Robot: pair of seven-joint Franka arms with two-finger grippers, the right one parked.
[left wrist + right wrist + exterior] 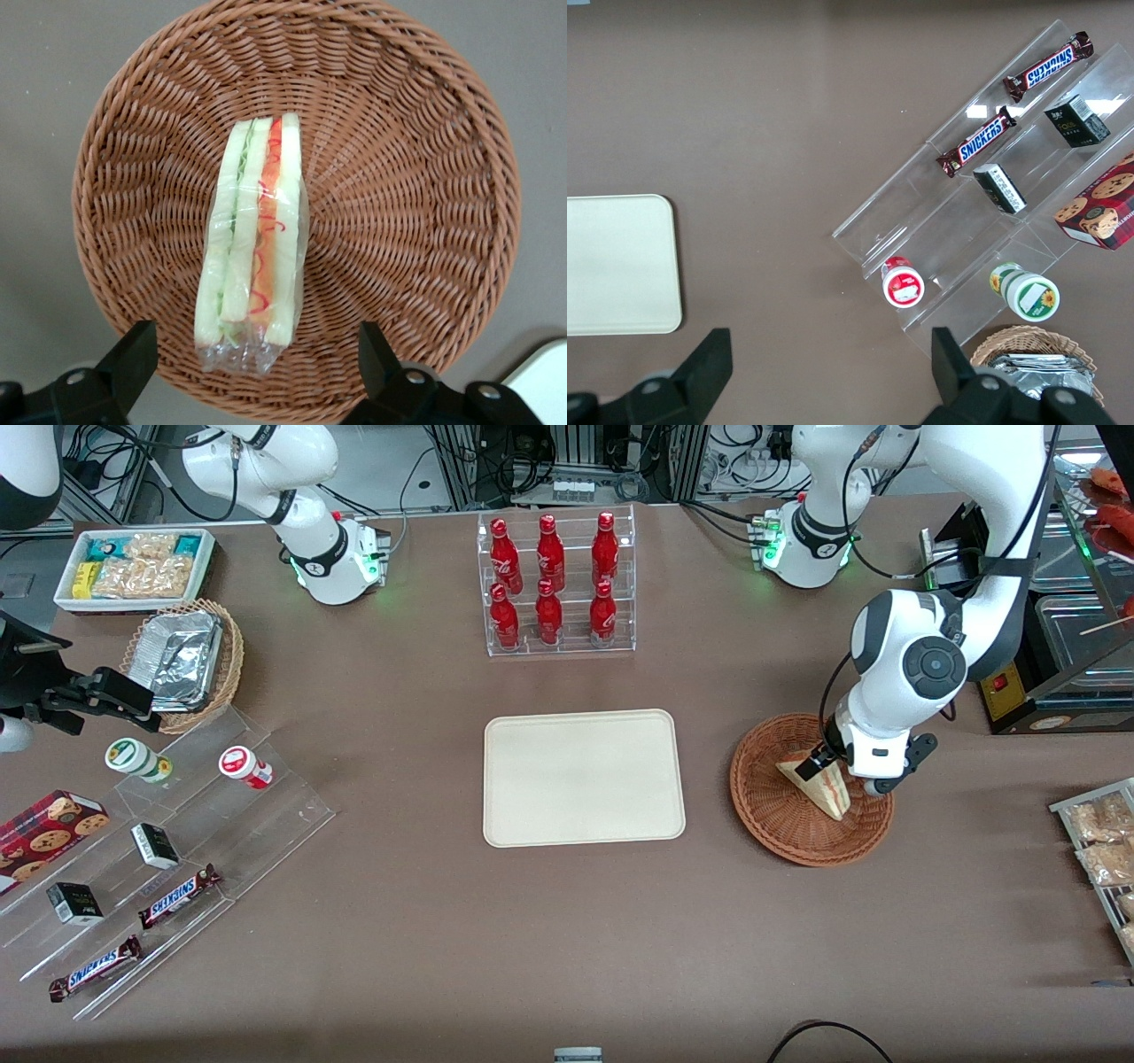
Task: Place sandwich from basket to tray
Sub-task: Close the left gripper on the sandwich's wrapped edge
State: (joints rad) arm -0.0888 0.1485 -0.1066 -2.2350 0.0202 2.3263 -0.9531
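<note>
Worktop (399,921), brown, carrying all items shown. The tray (584,777) lies bare and flat near the middle of the worktop, well apart from the claw and off toward the parked arm's end. The basket (780,815) sits directly beneath the claw, its woven rim (478,142) encircling the whole area under the wrist camera. The sandwich (819,784) rests inside the basket, still in its clear wrapper, standing on edge with the cut face turned upward so that the green and red filling layers are visible as stripes.

The claw (252,359) hangs above the basket with its two fingers spread wide; one finger (133,354) stands to one side of the sandwich (255,243) and the other to the opposite side, neither touching it. Nothing is held.

Key relation: the long axis of the sandwich runs away from the wrist, across the line that joins the two fingers, and its nearer, broader end lies between them. The fingers would therefore close across the thin dimension, bread face to bread face. This appears a favourable alignment; the next move seems to call for a straight descent before closing, with the crinkled wrapper end a possible point of slip.
</note>
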